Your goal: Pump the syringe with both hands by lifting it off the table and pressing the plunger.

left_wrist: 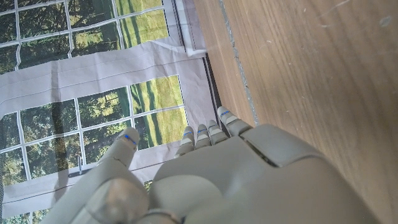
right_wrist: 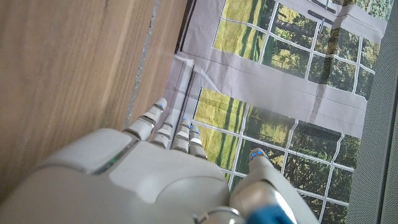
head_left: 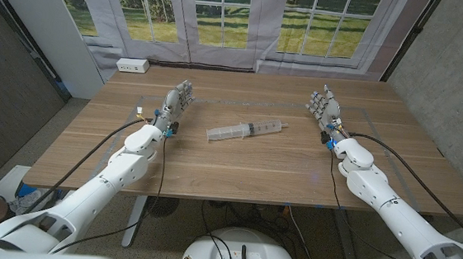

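Lying on the wooden bench (head_left: 254, 160), the syringe (head_left: 246, 130) is seen between the two hands, well apart from each and untouched. Its plunger end is turned toward the left hand (head_left: 178, 99) and its barrel end toward the right hand (head_left: 325, 106), with the plunger drawn partly out. The left hand is held with its fingers (left_wrist: 225, 119) extended and slightly apart, and nothing is gripped in it; in the left wrist view the thumb is seen spread away from the other fingers. The right hand is likewise kept open, its fingers (right_wrist: 152, 112) stretched out side by side and its thumb set off to one side, with nothing held. Both hands are placed over the bench surface, the syringe lying inward of each. Beyond the left hand, near the far bench edge, a white power strip (head_left: 132, 65) is seen. Curtained windows (head_left: 224, 13) are visible past the fingertips of both hands.
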